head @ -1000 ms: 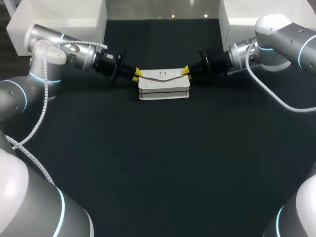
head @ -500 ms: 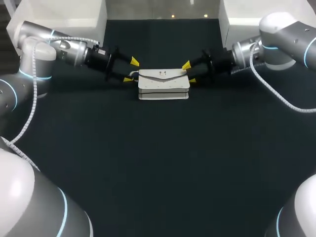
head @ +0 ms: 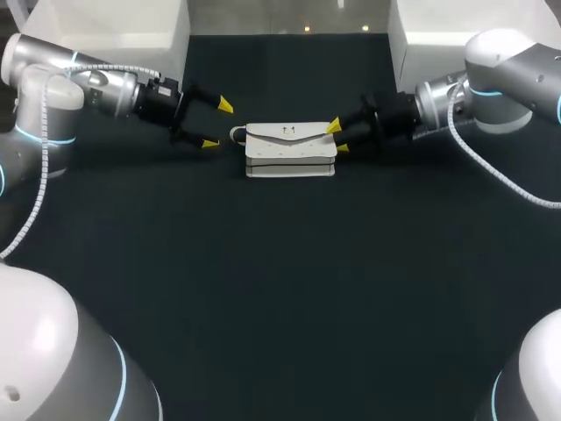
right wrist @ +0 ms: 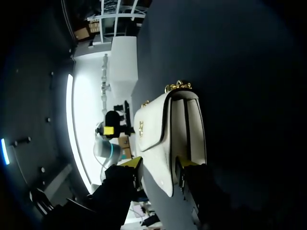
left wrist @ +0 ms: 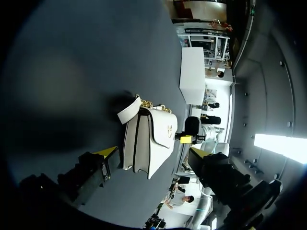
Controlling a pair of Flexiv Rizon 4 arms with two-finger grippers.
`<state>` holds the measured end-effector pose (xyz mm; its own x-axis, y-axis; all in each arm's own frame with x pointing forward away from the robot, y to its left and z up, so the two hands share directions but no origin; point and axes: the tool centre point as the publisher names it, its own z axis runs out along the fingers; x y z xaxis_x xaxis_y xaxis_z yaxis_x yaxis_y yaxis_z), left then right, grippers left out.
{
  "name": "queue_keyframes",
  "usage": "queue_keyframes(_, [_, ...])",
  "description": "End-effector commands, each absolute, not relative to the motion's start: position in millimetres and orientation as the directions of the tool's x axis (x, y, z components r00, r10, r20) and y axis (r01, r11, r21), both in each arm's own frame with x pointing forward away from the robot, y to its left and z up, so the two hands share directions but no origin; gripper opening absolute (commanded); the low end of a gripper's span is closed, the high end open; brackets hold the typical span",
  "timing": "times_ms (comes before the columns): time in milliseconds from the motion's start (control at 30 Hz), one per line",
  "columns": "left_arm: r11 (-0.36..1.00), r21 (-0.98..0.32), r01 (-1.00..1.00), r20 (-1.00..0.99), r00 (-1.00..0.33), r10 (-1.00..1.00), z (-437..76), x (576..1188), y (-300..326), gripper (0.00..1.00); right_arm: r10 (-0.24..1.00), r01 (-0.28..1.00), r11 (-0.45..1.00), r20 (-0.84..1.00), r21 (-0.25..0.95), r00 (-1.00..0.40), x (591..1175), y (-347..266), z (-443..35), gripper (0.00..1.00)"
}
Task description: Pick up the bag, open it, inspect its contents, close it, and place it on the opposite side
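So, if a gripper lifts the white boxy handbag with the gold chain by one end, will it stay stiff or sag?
The white handbag has straight edges and keeps a boxy form, so it would probably hold its shape. Its gold chain lies loose at one end and would likely dangle. Held by one end only, the bag may tilt.

Head camera: fixed, high behind robot, facing down over dark table (head: pixel 280 289). Whole tabletop in frame, white handbag (head: pixel 291 151) small at far middle, left arm (head: pixel 79 88) and right arm (head: pixel 500 79) entering from sides.

Left wrist camera: low over table, facing out past left gripper (left wrist: pixel 153 153) at handbag's chain end. Near but apart. Right gripper (left wrist: pixel 187 138) visible beyond bag.

Right wrist camera: at handbag's opposite end, facing back, much closer, bag filling middle. Left gripper beyond.

Shared by all three: handbag, tabletop around it. Wrist cameras face each other.
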<state>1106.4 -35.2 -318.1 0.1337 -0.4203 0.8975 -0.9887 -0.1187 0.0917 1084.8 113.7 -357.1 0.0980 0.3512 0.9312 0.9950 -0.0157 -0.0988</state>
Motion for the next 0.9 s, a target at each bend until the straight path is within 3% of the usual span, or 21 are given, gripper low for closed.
queue_keyframes(33, [-0.172,0.066,-0.983,0.896,0.134,-0.423,-312,1098,-28,1.0,0.348,0.995,-0.02,0.932,-0.1,0.101,1081,118,-360,0.41])
queue_keyframes(100, [-0.179,0.064,-0.982,0.896,0.136,-0.424,-311,1098,-26,1.0,0.347,0.994,-0.018,0.932,-0.104,0.104,1081,119,-362,0.34])
queue_keyframes(200, [-0.184,0.065,-0.981,0.895,0.139,-0.425,-311,1098,-23,1.0,0.346,0.994,-0.015,0.932,-0.108,0.107,1081,120,-363,0.13])
queue_keyframes(233, [-0.186,0.065,-0.98,0.894,0.14,-0.425,-311,1097,-23,1.0,0.345,0.994,-0.015,0.932,-0.109,0.107,1081,121,-363,0.0])
queue_keyframes(467, [-0.187,0.067,-0.98,0.891,0.143,-0.43,-311,1097,-21,1.0,0.339,0.994,-0.013,0.935,-0.108,0.106,1080,117,-363,0.0])
queue_keyframes(900, [-0.054,0.073,-0.996,0.821,0.09,-0.564,-294,1103,1,1.0,0.327,0.997,0.052,0.945,-0.049,0.029,1081,58,-356,0.0])
